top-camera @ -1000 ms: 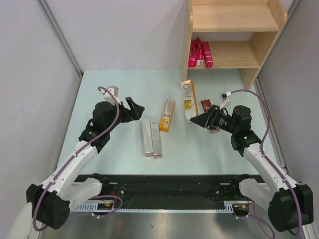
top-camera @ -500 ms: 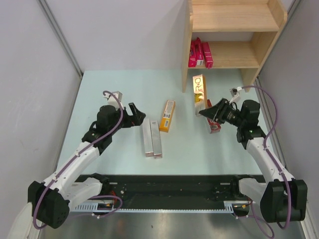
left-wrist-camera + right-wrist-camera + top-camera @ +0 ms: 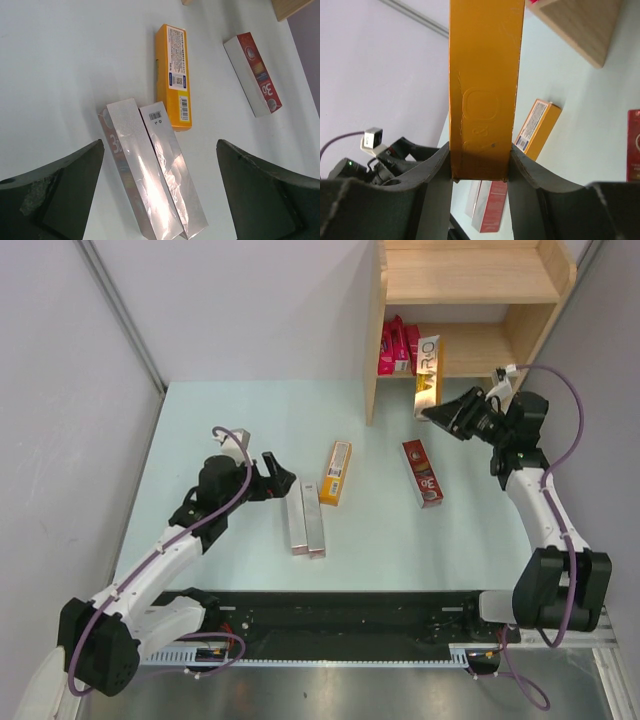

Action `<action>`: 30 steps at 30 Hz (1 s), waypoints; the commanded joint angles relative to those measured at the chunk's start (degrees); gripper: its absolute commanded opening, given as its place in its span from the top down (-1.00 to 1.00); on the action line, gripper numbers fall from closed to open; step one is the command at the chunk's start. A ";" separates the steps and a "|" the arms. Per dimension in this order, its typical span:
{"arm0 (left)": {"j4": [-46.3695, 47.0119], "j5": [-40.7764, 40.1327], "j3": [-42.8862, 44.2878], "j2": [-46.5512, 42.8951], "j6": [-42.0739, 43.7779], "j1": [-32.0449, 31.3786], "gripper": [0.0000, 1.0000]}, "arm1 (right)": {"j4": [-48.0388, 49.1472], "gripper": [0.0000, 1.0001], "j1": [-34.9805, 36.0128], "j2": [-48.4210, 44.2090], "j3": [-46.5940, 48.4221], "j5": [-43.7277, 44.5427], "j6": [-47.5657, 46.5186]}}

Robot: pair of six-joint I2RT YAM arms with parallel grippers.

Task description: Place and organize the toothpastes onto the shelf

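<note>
Pale green desk, wooden shelf at far right | pink cartons on lower board | right pincer clamped on gold-tan carton, raised at that board's front, just right of the pink ones | left pincer wide open, just left of two silver cartons | orange carton and dark red carton flat on desk

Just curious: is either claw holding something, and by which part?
The right claw grips the gold-tan carton by one end; the left claw holds nothing.
</note>
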 commanded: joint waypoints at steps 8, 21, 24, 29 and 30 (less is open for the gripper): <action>3.59 4.05 -3.98 -1.16 -0.25 -2.06 -0.99 | -6.86 0.53 -2.58 15.04 22.71 3.33 -2.18; 7.63 4.15 -5.21 2.27 -0.69 -8.56 -0.99 | -31.47 0.53 -2.76 32.36 52.50 14.22 -12.20; 8.60 3.53 -6.09 3.23 -1.22 -10.85 -0.99 | -33.41 0.53 -2.67 34.22 54.45 17.04 -13.69; 9.04 2.56 -6.62 4.38 -1.83 -13.49 -0.99 | -34.64 0.53 -1.36 37.03 56.21 22.48 -16.50; 9.13 2.39 -6.71 4.46 -1.92 -13.75 -0.99 | -35.17 0.53 -0.92 37.55 57.00 23.80 -17.03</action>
